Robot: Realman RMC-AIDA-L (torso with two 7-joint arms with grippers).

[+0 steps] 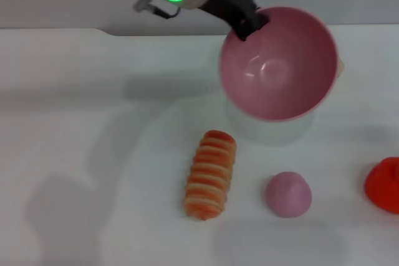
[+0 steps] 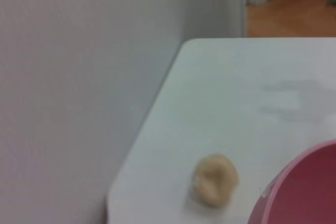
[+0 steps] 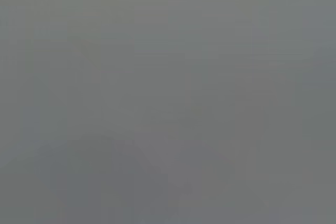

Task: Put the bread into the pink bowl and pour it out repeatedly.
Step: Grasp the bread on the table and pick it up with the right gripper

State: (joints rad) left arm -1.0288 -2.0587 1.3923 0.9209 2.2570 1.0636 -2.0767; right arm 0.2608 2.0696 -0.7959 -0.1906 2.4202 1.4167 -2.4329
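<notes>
The pink bowl (image 1: 279, 63) hangs tilted above the table, its empty inside facing me. My left gripper (image 1: 248, 24) is shut on the bowl's far left rim and holds it up. The bread (image 1: 211, 173), an orange-ridged loaf, lies on the white table (image 1: 93, 123) in front of the bowl, below and to its left. In the left wrist view a piece of the bowl's rim (image 2: 302, 190) shows at one corner. My right gripper is not in view; its wrist view shows only flat grey.
A small solid pink dome (image 1: 288, 194) sits right of the bread. A red object (image 1: 383, 184) lies at the right edge. A beige knotted lump (image 2: 214, 179) rests near the table's far edge by a grey wall (image 2: 79, 93).
</notes>
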